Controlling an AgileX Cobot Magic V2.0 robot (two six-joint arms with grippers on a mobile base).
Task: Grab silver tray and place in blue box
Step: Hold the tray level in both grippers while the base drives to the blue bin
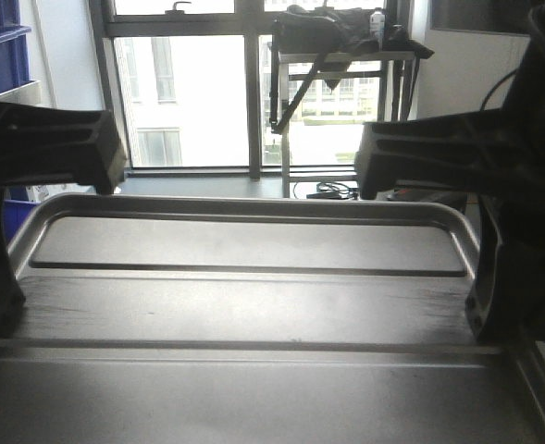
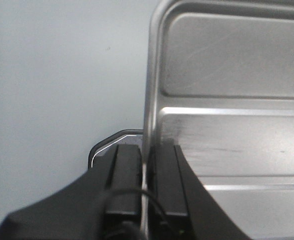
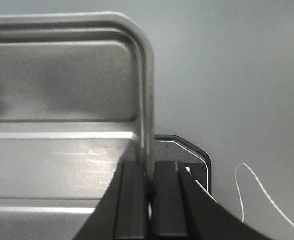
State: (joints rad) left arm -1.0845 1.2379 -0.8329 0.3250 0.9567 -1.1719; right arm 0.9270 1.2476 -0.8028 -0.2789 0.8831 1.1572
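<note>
the silver tray (image 1: 253, 250) fills the front view, held about level between the two arms, floor up, its two long ridges running from side to side

the left gripper (image 2: 147, 150) pinches the tray's left rim: one finger lies outside the rolled edge and the other inside on the floor. the gap between them is no more than the metal itself, so it is clamped tight on the tray. the right gripper (image 3: 147, 167) does the same on the opposite rim, fingers narrow with the rim standing between them

both grips sit between the two ridges, about midway along their sides. that makes sense: a wide, shallow sheet held at one edge alone would droop or twist, while two opposed pinches keep it flat

in both wrist views the grey floor (image 2: 47, 75) beneath looks soft and out of focus. i judge from this that the tray is held clear of it, though how high i cannot tell. a thin white cable (image 3: 251, 185) lies beside the right gripper, apart from the tray

what i take for the blue box (image 1: 18, 217) shows only as a blue patch just past the tray's far left corner, too little to be sure. the tray is not in it yet. the next move likely calls for both arms travelling together with their spacing fixed, so neither rim slips out
</note>
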